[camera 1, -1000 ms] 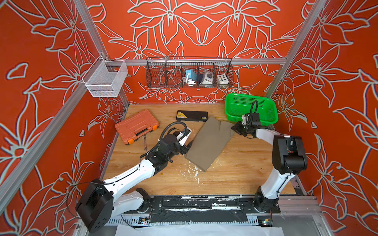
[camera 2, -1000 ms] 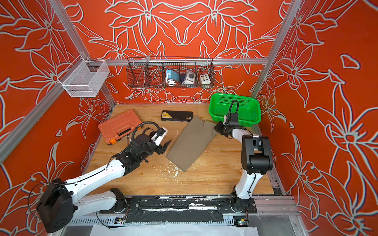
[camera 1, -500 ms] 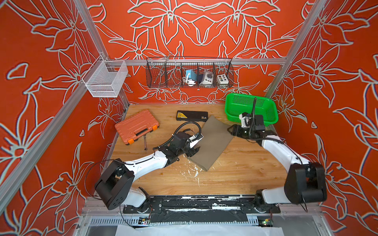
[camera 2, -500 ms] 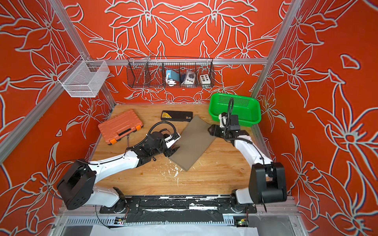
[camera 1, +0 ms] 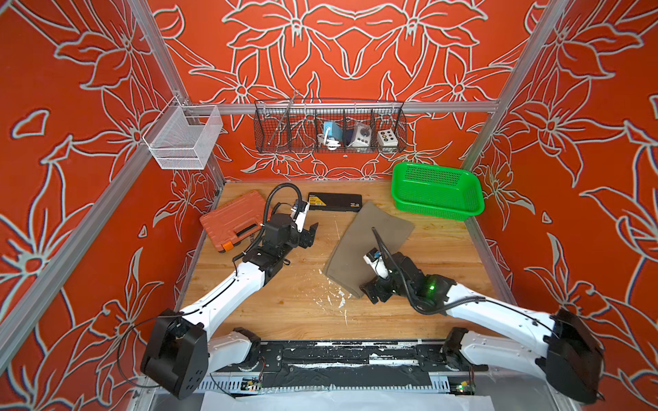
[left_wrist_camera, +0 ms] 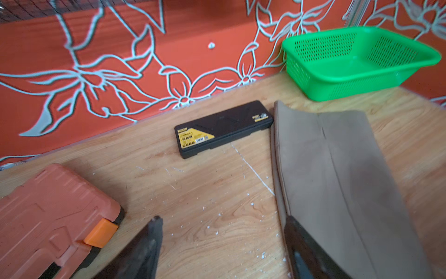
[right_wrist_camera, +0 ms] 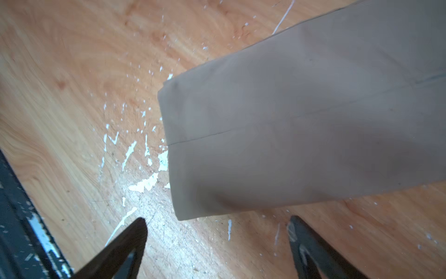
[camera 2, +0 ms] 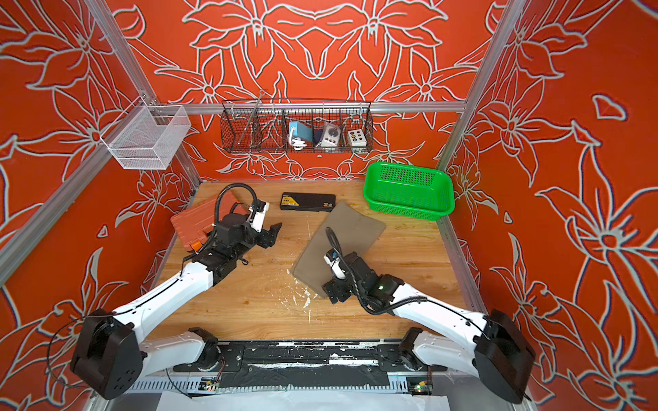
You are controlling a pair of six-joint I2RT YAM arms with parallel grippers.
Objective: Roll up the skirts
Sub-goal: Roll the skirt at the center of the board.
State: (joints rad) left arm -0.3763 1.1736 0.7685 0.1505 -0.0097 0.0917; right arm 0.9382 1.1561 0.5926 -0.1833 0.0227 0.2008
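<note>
Taupe skirt (camera 1: 370, 242) lying flat and unrolled, diagonal on the wooden table (camera 1: 438, 284). Its far corner sits just beside the black case (camera 1: 334, 201), with the green basket (camera 1: 436, 208) near the far edge. At the near hem corner the right gripper (right_wrist_camera: 217, 221) stands with jaws wide and empty. Off the long edge, across bare wood, the left gripper (left_wrist_camera: 222, 218) hovers, also spread and empty, beside the orange case (camera 1: 231, 220).

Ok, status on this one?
Left gripper open, empty. Right gripper open, at near corner of skirt; it lies flat, unrolled. Black case beside far corner.
</note>
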